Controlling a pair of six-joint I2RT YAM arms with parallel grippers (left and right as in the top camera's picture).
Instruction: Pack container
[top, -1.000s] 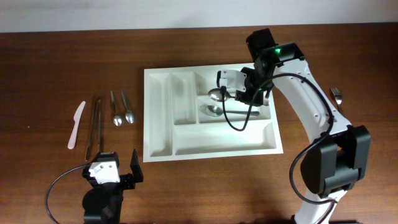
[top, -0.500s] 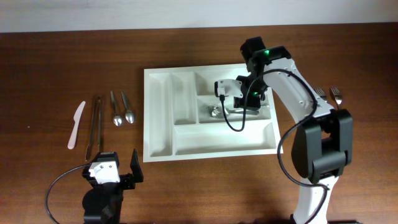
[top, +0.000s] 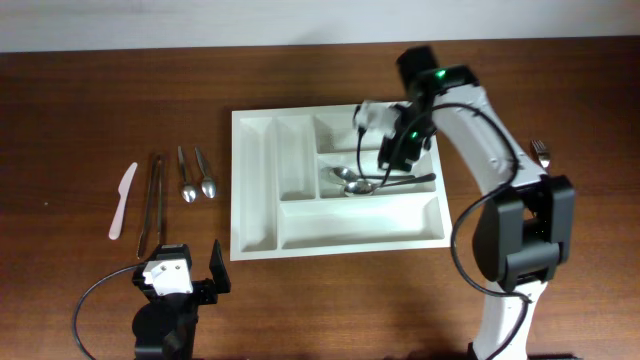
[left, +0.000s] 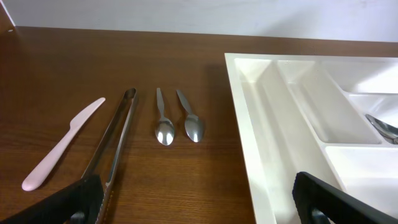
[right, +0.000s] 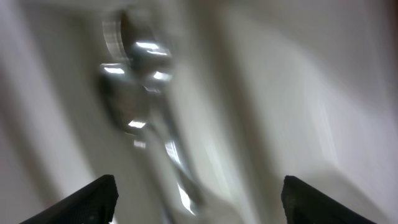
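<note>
Tray (top: 350, 225): white plastic, mid-desk, long sides running L–R. 2 narrow upright compts at its L end, 3 long ones stacked on the R.
Desk (top: 80, 100): dark brown wood, pale wall along the far edge.
Spoons in tray (top: 350, 181): 2 metal ones in the middle long compt. Bowls at the L end, handles pointing R, lying across each other & touching.
R gripper (right: 199, 202): over the tray's far-R part, above the top long compt & the spoon handles. Wrist view is blurred but shows a fingertip in each bottom corner, spread wide, holding nothing. Height above the spoons: can't tell.
L gripper (left: 202, 202): low at the desk's near edge, near the tray's near-L corner, facing the far side. Fingers spread wide, holding nothing.
Tongs (top: 152, 203): metal, on the desk L of the tray, lying near-to-far.
Knife (top: 122, 200): pale pink, L of the tongs, roughly parallel, apart from them.
Desk spoons (top: 188, 190): 2 small ones side by side btwn tongs & tray, bowls toward the near edge, not touching.
Fork (top: 541, 152): on the desk R of the tray, past the R arm. Only the tine end shows, rest hidden by the arm.
</note>
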